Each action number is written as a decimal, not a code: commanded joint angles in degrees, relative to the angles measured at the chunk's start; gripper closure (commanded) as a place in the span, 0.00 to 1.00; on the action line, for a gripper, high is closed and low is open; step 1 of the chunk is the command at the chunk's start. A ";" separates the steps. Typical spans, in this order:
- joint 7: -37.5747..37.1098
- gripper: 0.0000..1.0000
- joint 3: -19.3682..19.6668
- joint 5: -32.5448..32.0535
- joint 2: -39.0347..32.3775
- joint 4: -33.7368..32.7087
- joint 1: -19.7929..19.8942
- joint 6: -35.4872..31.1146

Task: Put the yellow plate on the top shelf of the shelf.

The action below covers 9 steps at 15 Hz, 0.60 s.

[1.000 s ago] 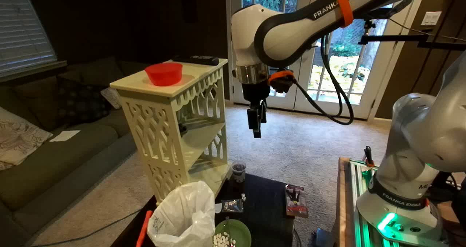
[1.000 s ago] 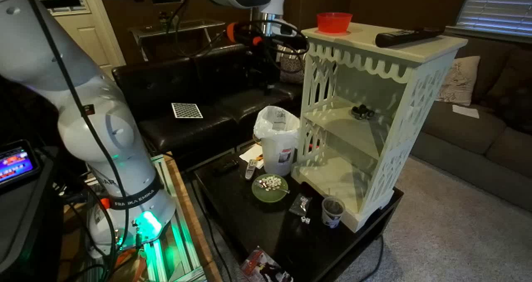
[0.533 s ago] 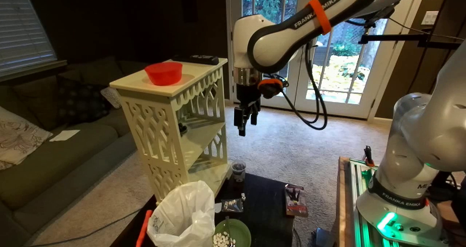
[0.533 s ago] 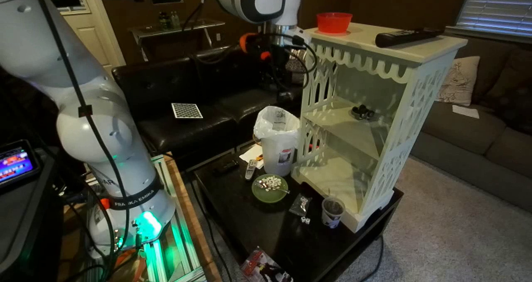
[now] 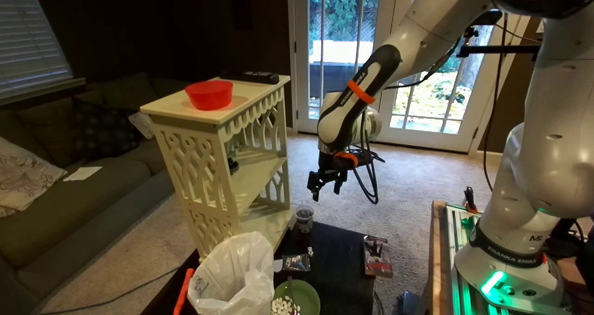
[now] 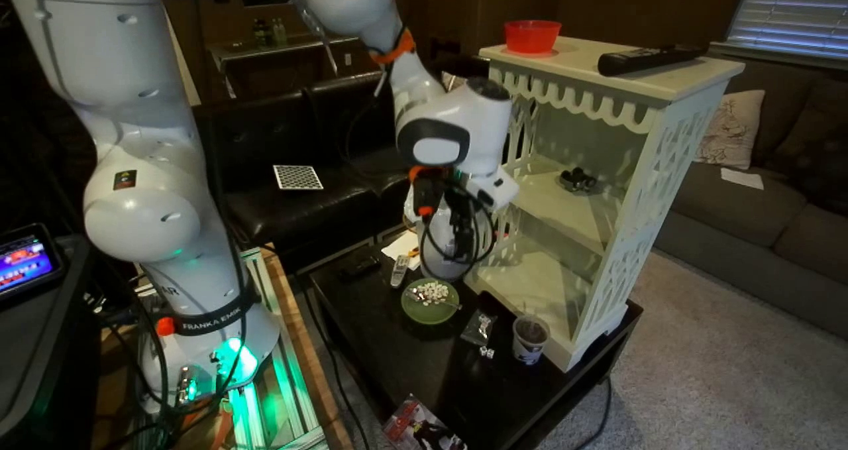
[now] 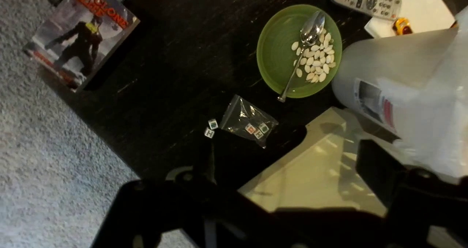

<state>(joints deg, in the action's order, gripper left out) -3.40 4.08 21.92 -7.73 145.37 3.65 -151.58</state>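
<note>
The dark surface (image 6: 404, 357) carries the shelf (image 6: 553, 205), cream-white and tiered; on its middle board sits a clump of dark round things (image 6: 578, 181). Just beside the shelf stands a bin (image 7: 395, 61) lined with a white bag (image 5: 232, 278); what lies inside cannot be told. In front of the shelf's open side hang the fingers (image 7: 378, 167), spread well apart, nothing between them. On the shelf's top board rests a red bowl (image 5: 209, 99), its inside too little shown to say what it holds. The yellow-green plate (image 7: 279, 39) is on the surface, in front of the shelf and apart from it, bearing white seed-like pieces (image 7: 318, 60) and a metal spoon (image 7: 312, 28) whose handle overhangs the rim. A plastic cup (image 6: 529, 350) stands just before the shelf's bottom board, its contents too dark to name. Also in front of the shelf, a clear bag (image 7: 237, 120) holds three marked cubes (image 7: 258, 133); two loose cubes (image 7: 212, 124) lie just outside it.
</note>
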 commanded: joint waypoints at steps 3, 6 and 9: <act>4.03 0.00 -2.97 11.63 -7.31 0.85 3.44 -2.10; 5.65 0.00 -4.68 15.23 -11.34 -1.33 4.67 -0.60; 5.16 0.00 -4.84 15.14 -13.12 -2.60 3.91 -2.07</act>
<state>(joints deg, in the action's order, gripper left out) 2.51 -0.59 37.71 -19.31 143.32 8.17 -151.89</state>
